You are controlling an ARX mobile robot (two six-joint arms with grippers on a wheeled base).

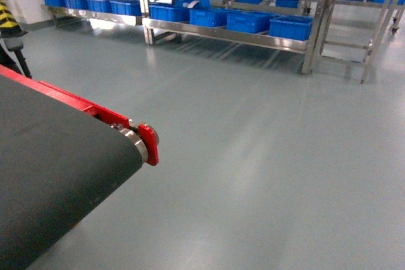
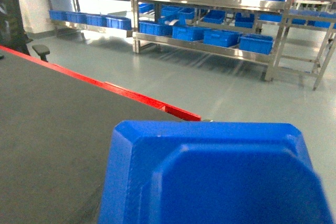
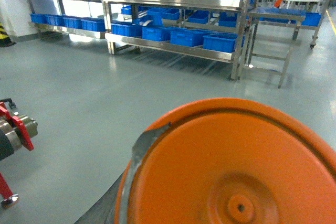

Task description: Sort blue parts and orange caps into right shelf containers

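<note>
Sorting not visibly started: blue crates (image 1: 291,26) sit on the far shelf (image 1: 253,37), well away across bare floor. Near left, belt (image 1: 50,169). Blue part (image 2: 215,177) fills left wrist view, orange cap (image 3: 231,166) the right, probably held; claws unseen, can't tell state.

Head view: belt (image 1: 50,175) at 8 o'clock, its end roller (image 1: 140,143) toward centre. Floor (image 1: 266,156) runs from 5 o'clock up to the shelf (image 1: 234,35) at 12 o'clock. Crates (image 1: 291,26) sit in a row on the shelf's lower tier. Small rack (image 1: 361,4) stands just right of the shelf, at 1 o'clock.
</note>
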